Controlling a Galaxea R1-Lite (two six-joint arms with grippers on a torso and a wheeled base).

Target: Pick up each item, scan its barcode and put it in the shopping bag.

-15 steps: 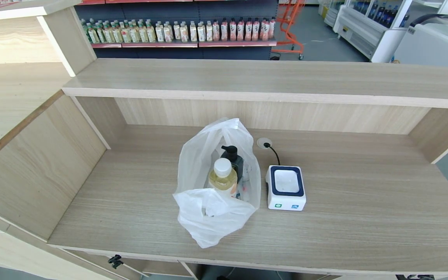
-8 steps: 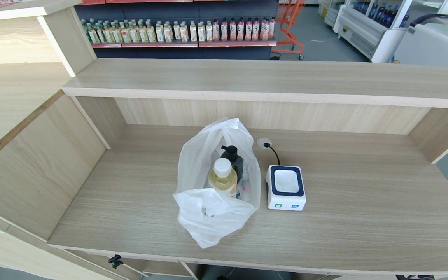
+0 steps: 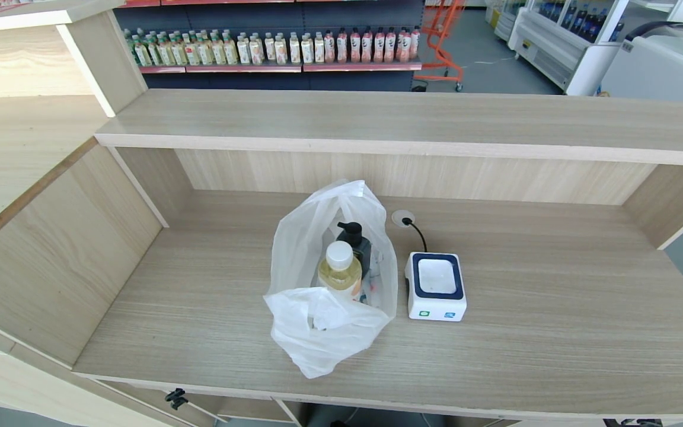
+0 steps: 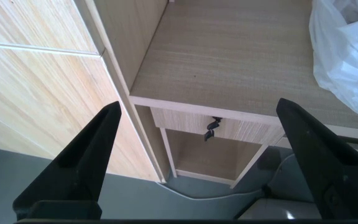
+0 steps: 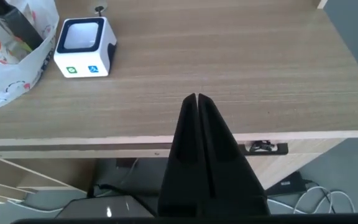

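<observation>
A white plastic shopping bag (image 3: 324, 284) stands open on the wooden counter (image 3: 555, 320). Inside it are a bottle of yellow drink with a white cap (image 3: 340, 268) and a dark pump bottle (image 3: 354, 237). A white barcode scanner (image 3: 435, 286) with a dark-framed window sits just right of the bag, its cable running to a hole at the back. My left gripper (image 4: 197, 155) is open, held off the counter's front left corner, with the shopping bag (image 4: 347, 50) farther along. My right gripper (image 5: 197, 102) is shut on nothing, over the counter's front edge, away from the barcode scanner (image 5: 84, 45) and the shopping bag (image 5: 8, 56).
A raised wooden ledge (image 3: 412, 124) runs behind the counter, with side panels at both ends. A drawer with a key (image 4: 212, 127) sits under the counter's front edge. Store shelves with bottles (image 3: 270, 47) and freezers (image 3: 614, 41) stand far behind.
</observation>
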